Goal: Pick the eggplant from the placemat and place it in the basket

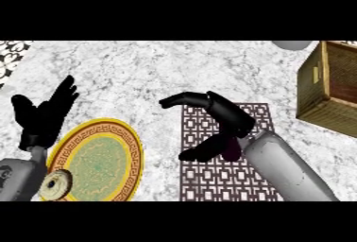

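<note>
A brown lattice-patterned placemat (209, 177) lies on the marble counter at lower centre. My right hand (226, 116) hovers over it, fingers and thumb spread open toward the left, the palm above a dark purple eggplant (231, 147), of which only a small part shows under the palm. The wooden basket (333, 85) stands at the upper right edge, apart from the hand. My left hand (43, 116) rests open at the left edge, fingers up.
A yellow-rimmed ornate plate (105, 160) sits at lower left next to the left forearm, with a small round donut-like item (55, 185) at its left rim. A grey object (291, 44) peeks in at the top edge. Patterned tiling (12, 54) shows at top left.
</note>
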You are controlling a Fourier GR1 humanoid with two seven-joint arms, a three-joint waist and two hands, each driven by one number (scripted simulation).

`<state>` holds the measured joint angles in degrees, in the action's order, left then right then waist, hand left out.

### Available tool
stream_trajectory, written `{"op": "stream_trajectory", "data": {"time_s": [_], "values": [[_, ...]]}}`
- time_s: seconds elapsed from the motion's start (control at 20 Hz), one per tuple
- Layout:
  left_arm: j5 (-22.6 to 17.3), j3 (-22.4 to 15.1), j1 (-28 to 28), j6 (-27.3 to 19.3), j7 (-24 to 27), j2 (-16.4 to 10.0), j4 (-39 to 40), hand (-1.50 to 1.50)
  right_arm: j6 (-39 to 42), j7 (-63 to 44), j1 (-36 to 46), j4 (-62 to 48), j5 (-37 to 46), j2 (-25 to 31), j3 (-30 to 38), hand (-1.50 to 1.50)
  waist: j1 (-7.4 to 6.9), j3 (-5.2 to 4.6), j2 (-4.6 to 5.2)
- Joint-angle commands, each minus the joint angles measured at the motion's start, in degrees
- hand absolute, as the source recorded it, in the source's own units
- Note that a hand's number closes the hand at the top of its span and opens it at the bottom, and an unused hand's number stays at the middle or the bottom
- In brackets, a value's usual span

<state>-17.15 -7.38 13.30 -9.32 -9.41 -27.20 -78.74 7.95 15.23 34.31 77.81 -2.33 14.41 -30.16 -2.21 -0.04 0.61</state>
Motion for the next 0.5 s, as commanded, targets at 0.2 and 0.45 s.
{"op": "stream_trajectory", "data": {"time_s": [0.2,0.45], "values": [[0.2,2.0,0.9,1.0,1.1,1.6,3.9,0.0,1.1,-25.9,12.3,0.6,3.8,-7.1,-1.3,-1.5,2.39,-0.09,-0.8],[-0.1,1.2,-0.8,1.0,-1.2,1.2,0.4,0.0,9.6,-36.8,25.9,-4.4,9.6,4.5,0.0,-1.5,1.34,-0.16,-1.27]]}}
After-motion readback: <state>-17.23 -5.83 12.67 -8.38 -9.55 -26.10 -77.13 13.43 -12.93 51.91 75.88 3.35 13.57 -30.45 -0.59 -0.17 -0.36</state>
